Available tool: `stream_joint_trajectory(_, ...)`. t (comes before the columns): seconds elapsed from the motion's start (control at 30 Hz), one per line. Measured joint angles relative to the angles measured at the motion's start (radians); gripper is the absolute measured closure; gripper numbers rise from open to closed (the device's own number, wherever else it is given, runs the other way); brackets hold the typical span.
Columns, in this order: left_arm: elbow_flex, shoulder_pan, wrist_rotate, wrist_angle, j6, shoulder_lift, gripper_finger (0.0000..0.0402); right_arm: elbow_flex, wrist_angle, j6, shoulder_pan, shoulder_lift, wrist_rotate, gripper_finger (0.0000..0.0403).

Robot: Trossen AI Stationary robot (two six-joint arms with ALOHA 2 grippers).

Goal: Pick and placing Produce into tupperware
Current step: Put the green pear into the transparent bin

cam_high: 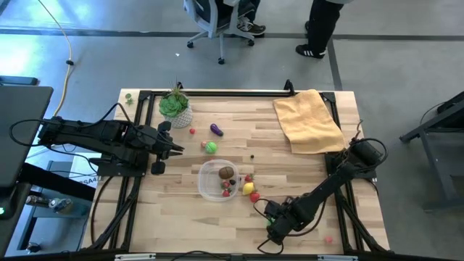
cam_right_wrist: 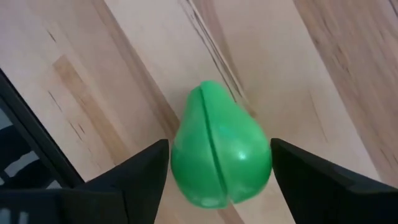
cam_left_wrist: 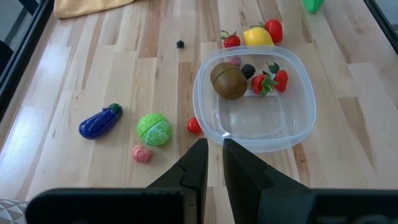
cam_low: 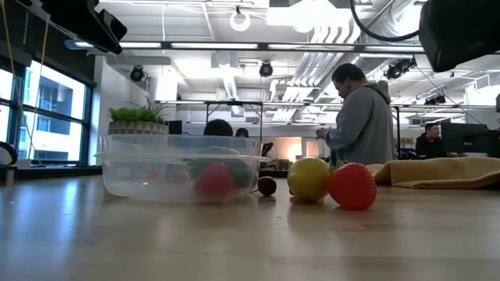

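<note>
Green pear-shaped plastic toy (cam_right_wrist: 221, 152) sits between the right gripper's (cam_right_wrist: 219, 163) wide-spread fingers (near table edge); left gripper (cam_left_wrist: 214, 163) pinched narrow.

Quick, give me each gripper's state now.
Left gripper: shut, empty, above the table near the tupperware.
Right gripper: open around a green pear.

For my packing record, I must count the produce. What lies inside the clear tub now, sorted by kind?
Inside the tub:
Kiwi: 1
Blackberry: 1
Strawberries: 2
Total: 4
A pale piece behind the kiwi is unclear and not counted.
</note>
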Motion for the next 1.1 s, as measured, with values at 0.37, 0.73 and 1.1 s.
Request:
stream_joint_trajectory(0.37, 0.000, 0.000, 0.000, 0.000, 0.000, 0.000, 0.0362, 0.000, 0.007, -0.053, -0.003, 0.000, -0.006, 0.0152)
stream_joint_trajectory(0.73, 0.000, 0.000, 0.000, 0.000, 0.000, 0.000, 0.0362, 0.001, 0.009, -0.069, -0.003, 0.000, 0.001, 0.0183)
stream_joint_trajectory(1.1, 0.000, 0.000, 0.000, 0.000, 0.000, 0.000, 0.0362, 0.019, 0.010, -0.085, -0.003, 0.001, 0.003, 0.0189)
